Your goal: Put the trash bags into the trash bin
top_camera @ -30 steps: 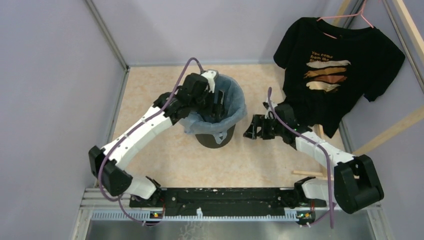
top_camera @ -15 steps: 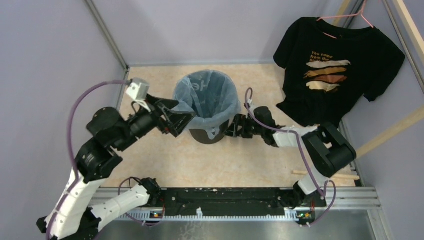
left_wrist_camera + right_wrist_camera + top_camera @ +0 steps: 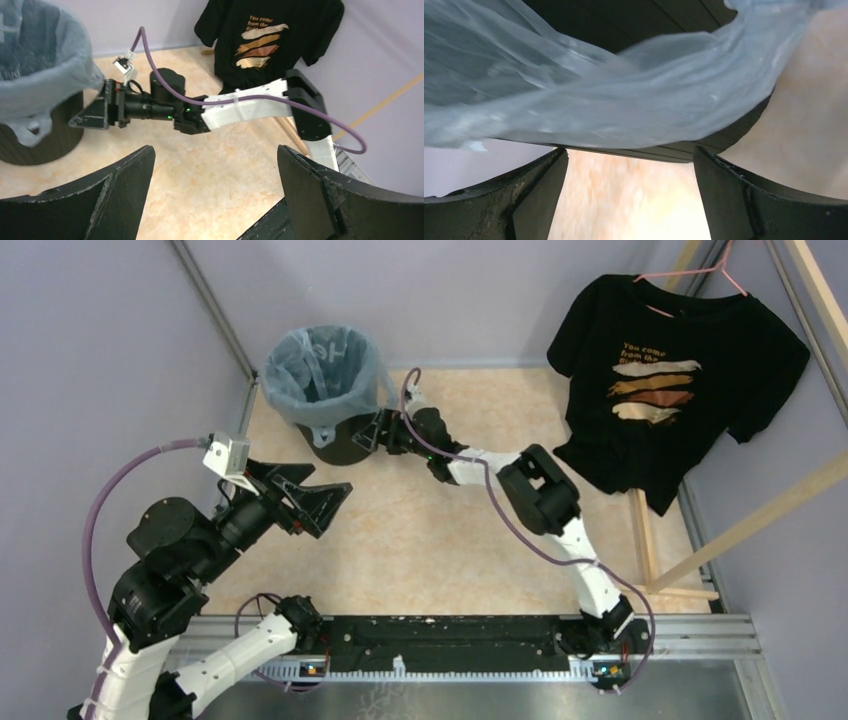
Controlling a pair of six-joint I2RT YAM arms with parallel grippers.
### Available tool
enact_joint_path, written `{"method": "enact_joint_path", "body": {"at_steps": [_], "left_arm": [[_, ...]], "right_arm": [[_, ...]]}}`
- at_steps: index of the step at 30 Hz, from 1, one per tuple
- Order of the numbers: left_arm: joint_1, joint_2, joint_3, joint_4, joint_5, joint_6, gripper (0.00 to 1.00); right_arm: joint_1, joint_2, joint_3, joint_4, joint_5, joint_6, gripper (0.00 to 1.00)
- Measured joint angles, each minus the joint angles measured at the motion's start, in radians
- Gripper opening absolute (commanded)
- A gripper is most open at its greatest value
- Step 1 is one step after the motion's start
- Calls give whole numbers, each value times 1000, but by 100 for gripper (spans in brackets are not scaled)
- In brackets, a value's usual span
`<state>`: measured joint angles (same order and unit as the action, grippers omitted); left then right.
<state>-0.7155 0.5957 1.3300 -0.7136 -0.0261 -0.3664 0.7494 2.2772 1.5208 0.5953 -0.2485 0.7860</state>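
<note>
Top external: fixed, high behind the arm bases, looking down on the whole desk (image 3: 450,530).

Left wrist: high over the desk, looking out through the left gripper (image 3: 212,150) toward the right arm (image 3: 240,107) and T-shirt (image 3: 267,40). The trash bin (image 3: 35,140) sits at its left edge.

Right wrist: looks past the right gripper (image 3: 629,150), very near the bin's side. The trash bag (image 3: 614,85) fills much of the upper half of the frame, blurred.

Bin and bag appear in all three views.

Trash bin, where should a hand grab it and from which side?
Probably the rim of the trash bin, one finger inside and one outside, from its right side where the right hand sits: the body looks too wide to span, and walls crowd its left and back.
</note>
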Motion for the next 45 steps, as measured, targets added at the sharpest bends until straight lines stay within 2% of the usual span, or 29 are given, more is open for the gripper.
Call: {"method": "enact_joint_path", "body": {"at_steps": [5, 10, 12, 14, 17, 21, 23, 24, 27, 29, 31, 35, 41, 45], "left_arm": [[0, -3, 30, -69, -43, 0, 98], [0, -2, 48, -89, -51, -1, 98], [0, -2, 49, -97, -51, -2, 98], [0, -2, 49, -102, -50, -2, 98], [0, -2, 47, -101, -51, -3, 98], [0, -5, 19, -87, -60, -10, 98], [0, -13, -7, -76, -73, -14, 98], [0, -18, -19, -74, -81, -17, 98], [0, -34, -47, -66, -114, -24, 98], [0, -52, -64, -50, -136, -24, 98], [0, -80, -87, -30, -164, -25, 98], [0, -138, -132, 14, -232, -37, 98], [0, -175, -148, 60, -304, -59, 98], [0, -164, -107, 56, -332, -59, 98]], "right_arm": [[26, 313, 449, -100, 57, 30, 95], [56, 654, 1022, -232, 83, 39, 99], [67, 683, 1063, -248, 86, 39, 99], [74, 664, 1009, -241, 83, 36, 99], [79, 539, 806, -234, 63, 11, 99], [80, 280, 456, -326, 17, -52, 99], [79, 46, 163, -362, -5, -105, 99], [79, -3, 113, -380, -3, -115, 99], [80, -359, -215, -444, 9, -213, 99], [80, -588, -343, -535, 37, -286, 99], [80, -790, -402, -639, 88, -354, 99], [80, -1110, -413, -876, 260, -462, 99], [80, -1347, -322, -1183, 489, -516, 99], [80, -1435, -213, -1248, 546, -546, 99]]}}
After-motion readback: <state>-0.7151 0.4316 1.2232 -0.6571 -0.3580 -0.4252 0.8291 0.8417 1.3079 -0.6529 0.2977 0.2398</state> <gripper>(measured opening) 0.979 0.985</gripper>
